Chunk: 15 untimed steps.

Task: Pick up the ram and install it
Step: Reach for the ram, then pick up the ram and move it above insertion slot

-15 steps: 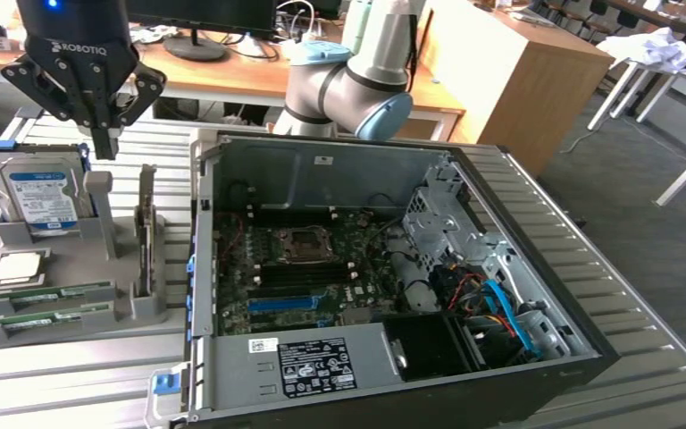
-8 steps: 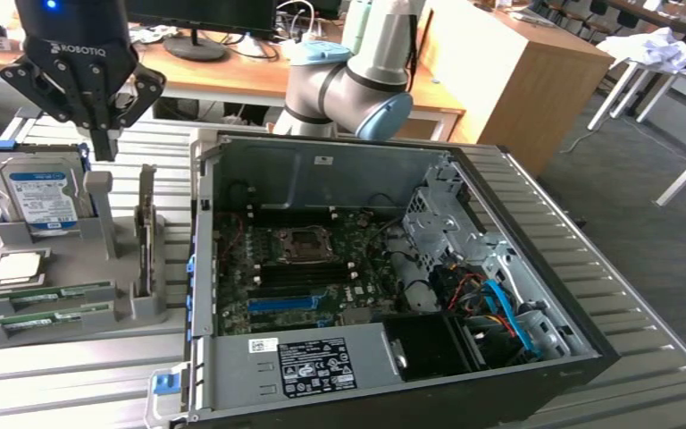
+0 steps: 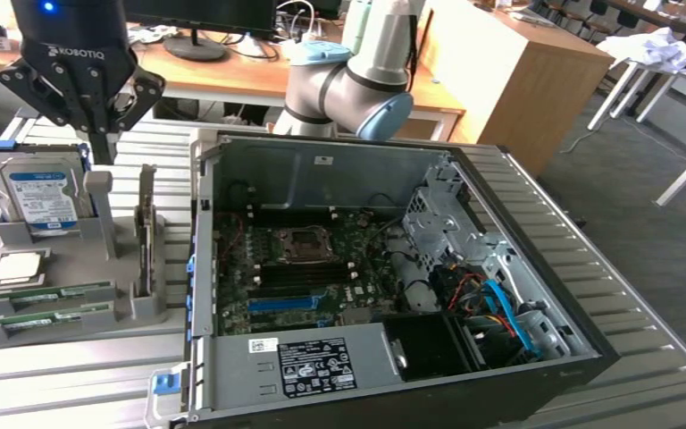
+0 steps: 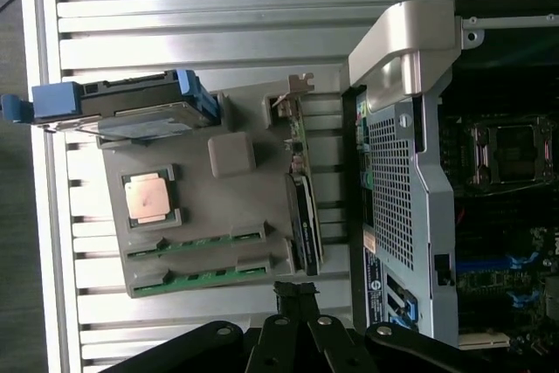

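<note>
Here, on the slatted bench [image 3: 69, 375], a grey holder [image 3: 140, 308] carries the ram [image 3: 51, 317] [image 4: 210, 275] — a green stick lying flat in the nearest slot, with a second stick [image 3: 57, 293] in the slot just behind it. Beyond them sit a square processor [image 3: 19, 268] and an upright hard drive [image 3: 43, 197]. The fingers [image 3: 103, 134] [image 4: 288, 303] hang above the holder, pressed together and holding nothing — well apart from the ram. To the exterior view's right lies the open computer case [image 3: 557, 295], motherboard [image 3: 307, 268] exposed.
</note>
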Motion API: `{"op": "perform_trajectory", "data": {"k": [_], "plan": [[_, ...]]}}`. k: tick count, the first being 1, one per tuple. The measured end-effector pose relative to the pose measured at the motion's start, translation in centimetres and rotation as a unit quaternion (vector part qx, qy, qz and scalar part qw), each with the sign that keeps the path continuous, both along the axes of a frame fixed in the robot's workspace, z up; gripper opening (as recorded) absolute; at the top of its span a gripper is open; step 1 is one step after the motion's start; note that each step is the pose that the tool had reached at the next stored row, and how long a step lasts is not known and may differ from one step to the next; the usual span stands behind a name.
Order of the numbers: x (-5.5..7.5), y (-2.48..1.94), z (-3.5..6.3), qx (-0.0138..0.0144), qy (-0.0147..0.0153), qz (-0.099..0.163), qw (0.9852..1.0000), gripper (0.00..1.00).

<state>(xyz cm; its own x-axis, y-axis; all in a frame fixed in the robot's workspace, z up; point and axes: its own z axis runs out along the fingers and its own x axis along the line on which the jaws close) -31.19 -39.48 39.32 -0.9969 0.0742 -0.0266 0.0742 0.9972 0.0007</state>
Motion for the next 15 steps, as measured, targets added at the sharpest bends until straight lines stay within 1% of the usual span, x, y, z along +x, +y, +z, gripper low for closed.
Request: {"op": "perform_trajectory", "data": {"k": [3,5,15], "plan": [[0.00,-0.27,0.00,0.0000,0.0000,0.000,1.0000,0.10],[0.00,-0.36,0.00,0.0000,0.0000,0.000,1.0000,0.10],[0.00,-0.36,0.00,0.0000,0.0000,0.000,1.0000,0.10]]}}
